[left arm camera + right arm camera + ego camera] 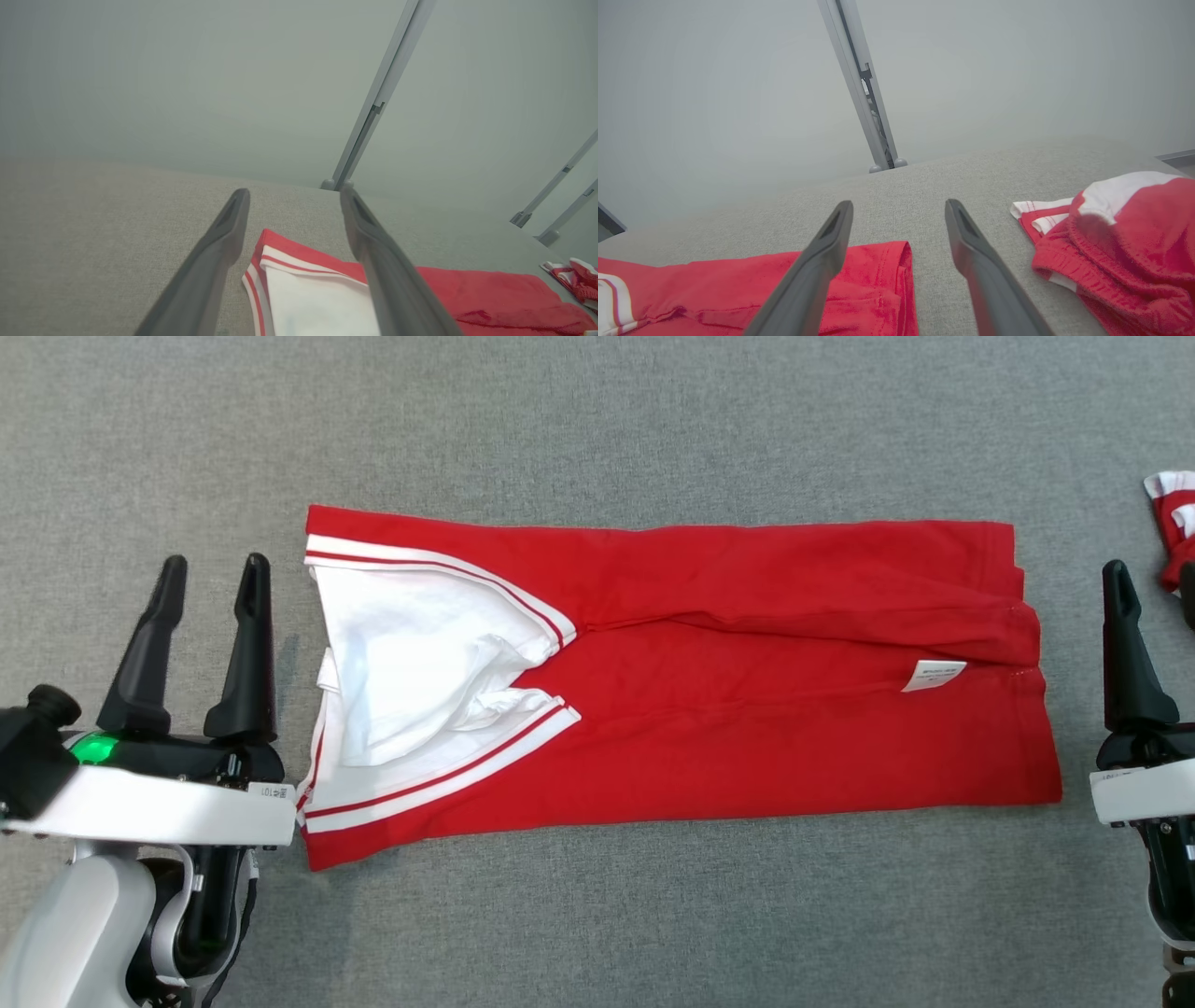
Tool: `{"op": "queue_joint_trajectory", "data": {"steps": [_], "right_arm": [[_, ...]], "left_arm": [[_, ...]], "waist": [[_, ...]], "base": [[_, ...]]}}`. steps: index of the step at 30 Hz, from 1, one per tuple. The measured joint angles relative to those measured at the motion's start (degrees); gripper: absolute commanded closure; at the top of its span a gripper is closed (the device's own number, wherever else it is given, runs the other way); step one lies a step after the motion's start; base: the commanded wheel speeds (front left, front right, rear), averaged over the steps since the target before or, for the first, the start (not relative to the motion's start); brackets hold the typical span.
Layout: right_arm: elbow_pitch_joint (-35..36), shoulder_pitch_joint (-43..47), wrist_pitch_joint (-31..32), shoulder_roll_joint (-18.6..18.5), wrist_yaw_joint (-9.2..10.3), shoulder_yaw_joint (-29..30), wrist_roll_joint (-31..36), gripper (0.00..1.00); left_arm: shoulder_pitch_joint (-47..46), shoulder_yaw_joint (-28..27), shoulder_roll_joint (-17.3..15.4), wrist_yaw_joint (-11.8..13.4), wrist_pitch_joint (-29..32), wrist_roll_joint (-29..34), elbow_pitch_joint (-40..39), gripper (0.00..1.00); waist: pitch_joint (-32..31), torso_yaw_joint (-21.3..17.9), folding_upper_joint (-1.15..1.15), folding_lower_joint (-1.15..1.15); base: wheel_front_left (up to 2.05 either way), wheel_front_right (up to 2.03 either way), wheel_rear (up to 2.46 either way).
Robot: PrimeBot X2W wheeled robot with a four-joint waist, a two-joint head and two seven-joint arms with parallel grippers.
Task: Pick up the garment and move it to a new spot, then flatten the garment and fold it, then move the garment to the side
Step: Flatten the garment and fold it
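The garment is red with white, red-striped trim and a white lining at its left end. It lies flat and folded lengthwise across the grey cloth table. A small white label sits near its right end. My left gripper hovers just left of the garment's left edge, open and holding nothing. My right gripper stands off the garment's right edge, open, with one finger cut by the frame. The garment lies just right of the open left gripper. The garment's right end lies left of the open right gripper.
A second red and white garment lies bunched at the far right, close beside my right gripper, and is seen as a heap in the right wrist view. Grey frame posts stand along the table's far edge.
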State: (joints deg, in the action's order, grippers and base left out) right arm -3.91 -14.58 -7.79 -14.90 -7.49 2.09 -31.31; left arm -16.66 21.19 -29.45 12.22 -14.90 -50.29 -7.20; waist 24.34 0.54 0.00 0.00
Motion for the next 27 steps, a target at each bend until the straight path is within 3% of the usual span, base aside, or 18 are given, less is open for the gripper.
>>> {"op": "queue_joint_trajectory", "data": {"steps": [4, 12, 17, 27], "right_arm": [[1.8, 0.1, -1.7, 1.5, 0.00, 1.0, 5.1, 0.00], [2.6, 2.3, -1.2, 2.7, 0.00, 1.0, 10.9, 0.00], [1.5, 3.8, -1.0, 3.3, 0.00, 0.9, 11.9, 0.00], [0.2, 4.6, -0.4, 3.5, 0.00, 1.3, 12.0, 0.00]], "left_arm": [[2.0, -5.6, 3.9, -1.3, 0.0, 9.1, -1.3, 0.00], [5.2, -13.0, 8.4, -5.9, 0.0, 22.8, 0.5, 0.00], [8.5, -15.3, 11.2, -9.2, 0.0, 26.8, 3.2, 0.00], [9.7, -18.0, 15.5, -13.4, 0.0, 29.9, 5.9, 0.00]], "waist": [[-1.3, 0.0, 0.00, 0.00], [-4.2, 0.2, 0.00, 0.00], [-5.9, 0.5, 0.00, 0.00], [-6.9, 1.9, 0.00, 0.00]], "base": [[0.00, 0.00, 0.00], [0.00, 0.00, 0.00], [0.00, 0.00, 0.00], [0.00, 0.00, 0.00]]}}
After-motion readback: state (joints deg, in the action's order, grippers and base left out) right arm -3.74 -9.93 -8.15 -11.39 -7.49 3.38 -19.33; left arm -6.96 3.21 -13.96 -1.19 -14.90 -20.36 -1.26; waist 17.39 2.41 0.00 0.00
